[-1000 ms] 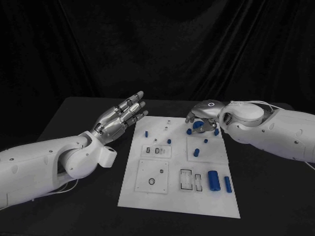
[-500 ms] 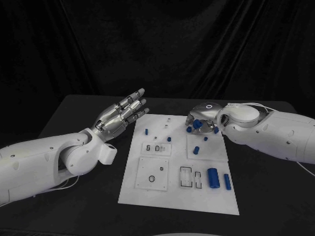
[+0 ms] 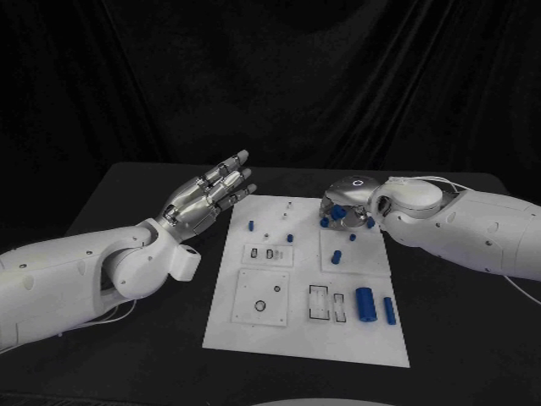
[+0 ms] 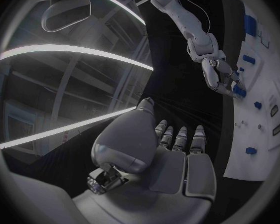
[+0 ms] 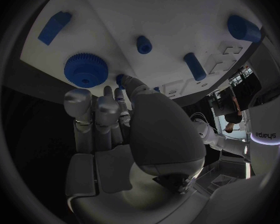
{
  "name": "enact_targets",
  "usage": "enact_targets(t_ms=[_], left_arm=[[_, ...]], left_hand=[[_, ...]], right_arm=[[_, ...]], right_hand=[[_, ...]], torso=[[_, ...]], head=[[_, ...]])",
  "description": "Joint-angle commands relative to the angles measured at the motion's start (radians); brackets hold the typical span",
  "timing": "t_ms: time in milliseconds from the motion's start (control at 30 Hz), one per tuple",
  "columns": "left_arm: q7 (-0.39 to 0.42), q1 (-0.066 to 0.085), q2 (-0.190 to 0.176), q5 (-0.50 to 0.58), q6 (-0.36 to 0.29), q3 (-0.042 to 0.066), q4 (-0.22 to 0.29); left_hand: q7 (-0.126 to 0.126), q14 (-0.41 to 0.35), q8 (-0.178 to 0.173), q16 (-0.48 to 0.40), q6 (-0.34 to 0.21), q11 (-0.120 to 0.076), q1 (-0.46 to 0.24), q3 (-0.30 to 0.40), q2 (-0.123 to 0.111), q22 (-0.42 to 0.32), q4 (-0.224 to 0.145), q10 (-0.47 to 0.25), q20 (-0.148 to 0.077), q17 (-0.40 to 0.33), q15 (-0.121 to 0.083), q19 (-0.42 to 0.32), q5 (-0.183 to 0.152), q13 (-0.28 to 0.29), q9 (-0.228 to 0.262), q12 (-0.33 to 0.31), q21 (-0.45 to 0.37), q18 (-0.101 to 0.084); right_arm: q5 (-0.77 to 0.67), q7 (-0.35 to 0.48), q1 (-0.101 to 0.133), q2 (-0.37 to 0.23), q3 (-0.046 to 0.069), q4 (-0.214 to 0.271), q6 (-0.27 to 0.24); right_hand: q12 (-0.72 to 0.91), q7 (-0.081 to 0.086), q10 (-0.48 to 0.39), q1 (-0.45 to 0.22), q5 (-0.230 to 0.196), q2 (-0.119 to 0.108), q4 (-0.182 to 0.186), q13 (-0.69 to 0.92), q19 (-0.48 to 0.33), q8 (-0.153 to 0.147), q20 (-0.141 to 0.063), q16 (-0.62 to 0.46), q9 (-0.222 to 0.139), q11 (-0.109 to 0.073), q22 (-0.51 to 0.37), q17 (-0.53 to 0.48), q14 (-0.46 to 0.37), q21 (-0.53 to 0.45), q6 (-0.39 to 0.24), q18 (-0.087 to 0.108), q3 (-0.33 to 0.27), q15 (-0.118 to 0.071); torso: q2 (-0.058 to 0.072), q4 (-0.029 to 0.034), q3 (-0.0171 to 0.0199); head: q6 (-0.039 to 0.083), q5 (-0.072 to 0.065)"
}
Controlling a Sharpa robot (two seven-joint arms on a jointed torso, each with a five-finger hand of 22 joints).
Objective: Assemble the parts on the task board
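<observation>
Head view: your right hand (image 3: 347, 203) sits over the board's (image 3: 307, 338) far right corner, fingers curled down round small blue parts (image 3: 341, 221); whether it grips one, you cannot tell. Left hand (image 3: 210, 196) hovers left of the board, fingers spread, holding nothing.

Left wrist view: right hand (image 4: 222, 77) touches the board edge.

Right wrist view: gear (image 5: 85, 70) lies just beyond your fingertips (image 5: 123, 79).

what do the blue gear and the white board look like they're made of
Blue gear: probably moulded or printed plastic, matte, uniform colour, crisp fine teeth around its rim.
Task board: flat, rigid white sheet, likely plastic or painted panel, smooth with dull sheen; exact material unclear.
</observation>
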Motion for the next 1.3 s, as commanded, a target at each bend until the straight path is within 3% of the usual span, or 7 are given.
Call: enact_targets(t_ms=[33, 467, 633, 833, 1100, 1300], left_arm=[[0.03, 0.002, 0.003, -0.002, 0.021, 0.001, -0.002], [0.015, 0.002, 0.013, -0.002, 0.034, 0.001, -0.014], [0.008, 0.002, 0.015, -0.002, 0.04, 0.001, -0.018], [-0.002, 0.002, 0.012, -0.002, 0.041, 0.001, -0.02], [-0.008, 0.002, 0.003, -0.002, 0.03, 0.001, -0.012], [-0.009, 0.002, 0.001, -0.002, 0.024, 0.001, -0.009]], left_hand=[[0.008, 0.0, 0.003, -0.007, 0.001, 0.007, 0.011, 0.006, 0.001, -0.001, 0.0, 0.0, 0.007, -0.001, 0.01, -0.001, 0.005, -0.002, 0.001, -0.006, -0.006, 0.011], [0.012, 0.0, 0.003, -0.007, 0.0, 0.011, 0.032, 0.035, 0.002, -0.001, -0.015, 0.0, 0.012, -0.001, 0.014, -0.001, 0.027, -0.002, 0.001, -0.006, -0.006, 0.012], [0.018, 0.0, 0.005, -0.007, 0.006, 0.012, 0.037, 0.045, 0.002, -0.001, -0.02, 0.0, 0.014, -0.001, 0.015, -0.001, 0.032, -0.002, 0.002, -0.006, -0.006, 0.013], [0.033, 0.0, 0.01, -0.007, 0.029, 0.011, 0.04, 0.056, 0.001, -0.001, -0.025, 0.0, 0.015, -0.001, 0.016, -0.001, 0.037, -0.002, 0.006, -0.006, -0.006, 0.013], [0.033, 0.0, 0.011, -0.007, 0.032, 0.011, 0.04, 0.057, -0.001, -0.001, -0.026, 0.0, 0.015, -0.001, 0.015, -0.001, 0.039, -0.002, 0.006, -0.006, -0.006, 0.013], [0.034, 0.0, 0.012, -0.007, 0.033, 0.011, 0.04, 0.057, -0.001, -0.001, -0.027, 0.0, 0.015, -0.001, 0.015, -0.001, 0.039, -0.002, 0.006, -0.006, -0.006, 0.013]], right_arm=[[0.008, 0.015, -0.006, 0.005, 0.001, -0.008, -0.022], [0.035, 0.035, -0.028, 0.034, 0.001, -0.047, -0.034], [0.057, 0.051, -0.032, 0.038, 0.001, -0.056, -0.047], [0.097, 0.067, -0.031, 0.023, 0.001, -0.038, -0.101], [0.123, 0.05, 0.024, 0.01, 0.001, 0.003, -0.112], [0.128, 0.035, 0.055, 0.039, 0.001, -0.012, -0.092]], right_hand=[[-0.006, 0.001, 0.008, -0.007, -0.018, 0.006, 0.0, -0.001, -0.005, 0.002, 0.002, 0.006, 0.001, -0.001, 0.003, 0.002, -0.008, 0.004, 0.006, -0.019, 0.008, 0.003], [-0.008, 0.01, 0.041, -0.013, -0.037, 0.009, 0.002, 0.0, -0.016, 0.002, 0.01, -0.006, 0.005, 0.002, 0.0, -0.015, -0.019, -0.004, 0.021, -0.018, 0.032, 0.015], [-0.002, 0.012, 0.1, 0.009, -0.021, 0.021, -0.013, 0.0, -0.022, 0.024, 0.021, -0.007, 0.021, -0.005, 0.006, -0.016, -0.023, -0.005, 0.071, -0.018, 0.07, 0.027], [0.001, 0.02, 0.166, 0.039, -0.013, 0.028, -0.041, 0.0, -0.019, 0.048, 0.021, -0.003, 0.04, -0.016, 0.024, -0.01, -0.022, 0.005, 0.12, -0.018, 0.105, 0.022], [-0.009, 0.021, 0.183, 0.031, -0.023, 0.019, -0.043, -0.002, -0.017, 0.052, 0.018, -0.004, 0.048, -0.018, 0.036, -0.009, -0.021, 0.011, 0.129, -0.02, 0.108, 0.02], [-0.015, 0.018, 0.183, 0.026, -0.024, 0.016, -0.041, -0.002, -0.017, 0.05, 0.018, -0.005, 0.049, -0.017, 0.039, -0.011, -0.022, 0.013, 0.127, -0.021, 0.108, 0.021]], torso=[[-0.001, -0.0011, -0.0007], [-0.002, -0.001, -0.0011], [-0.002, -0.0001, -0.0019], [-0.003, -0.0006, -0.0027], [-0.003, -0.0008, -0.0028], [-0.001, 0.0005, -0.0053]], head=[[-0.001, 0.001], [-0.009, 0.0], [-0.011, 0.002], [-0.011, 0.006], [-0.006, 0.01], [0.001, 0.009]])
